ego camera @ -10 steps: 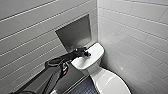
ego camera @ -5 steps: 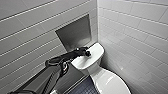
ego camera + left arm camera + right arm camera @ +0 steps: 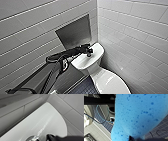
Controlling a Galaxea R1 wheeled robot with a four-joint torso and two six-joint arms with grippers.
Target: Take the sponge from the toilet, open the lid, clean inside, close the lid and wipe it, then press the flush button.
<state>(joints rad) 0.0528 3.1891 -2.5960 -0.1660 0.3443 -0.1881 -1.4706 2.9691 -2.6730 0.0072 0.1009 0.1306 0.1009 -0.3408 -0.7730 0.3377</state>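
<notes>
The white toilet [image 3: 100, 72] stands in the tiled corner with its lid [image 3: 112, 83] down over the bowl. My left arm reaches across to the flat tank top [image 3: 47, 122], and my left gripper [image 3: 88, 53] is shut with its tip just above the middle of it. In the left wrist view a dark fingertip [image 3: 49, 136] sits right beside the round chrome flush button [image 3: 31, 138]. The bright blue sponge [image 3: 139, 116] looms close in the right wrist view, held in my right gripper, one dark finger [image 3: 130, 138] showing at its edge.
White tiled walls close in on both sides of the toilet, with a grey metal panel [image 3: 75, 31] set into the wall behind the tank. Dark small-tiled floor [image 3: 83, 88] lies beside the bowl. Cables [image 3: 102, 114] trail over the floor under the right arm.
</notes>
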